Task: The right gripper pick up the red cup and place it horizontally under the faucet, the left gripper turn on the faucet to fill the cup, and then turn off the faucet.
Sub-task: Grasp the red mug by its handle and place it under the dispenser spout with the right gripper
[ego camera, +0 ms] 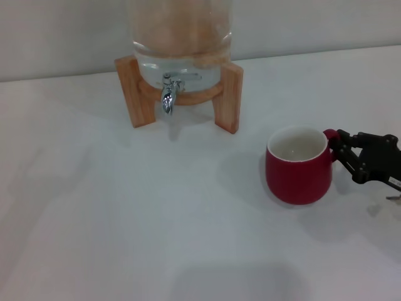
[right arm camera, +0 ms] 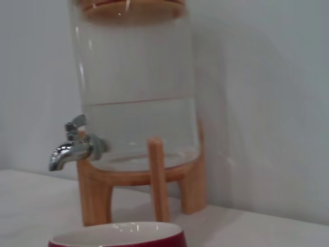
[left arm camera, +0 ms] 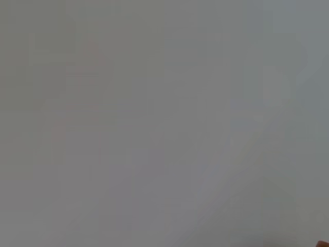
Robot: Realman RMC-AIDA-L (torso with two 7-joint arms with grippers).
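One arm is doing the work you are seeing here. The right gripper [ego camera: 333, 143] is reaching in from the right edge of the head view, and its black fingers are sitting at the red loop handle of the red cup [ego camera: 298, 166], one fingertip on each side of the handle. They appear to be pinching the handle, with the tips touching it.

You are looking at the red cup standing upright on the white table [ego camera: 125, 219], its cream inside facing up and looking empty. It is sitting well to the right of the faucet [ego camera: 169, 93] and nearer to the robot, so it is not under the spout.

The faucet is hanging from the front of the glass dispenser [ego camera: 182, 37], spout pointing down, between the legs of the wooden stand [ego camera: 229, 97]. In the right wrist view you are seeing the dispenser about half filled with clear water, the chrome spigot off to one side, and the cup's rim just entering the frame's edge.

You are not seeing the left gripper anywhere; the left wrist view is showing only a plain pale surface, so its fingers cannot be judged.
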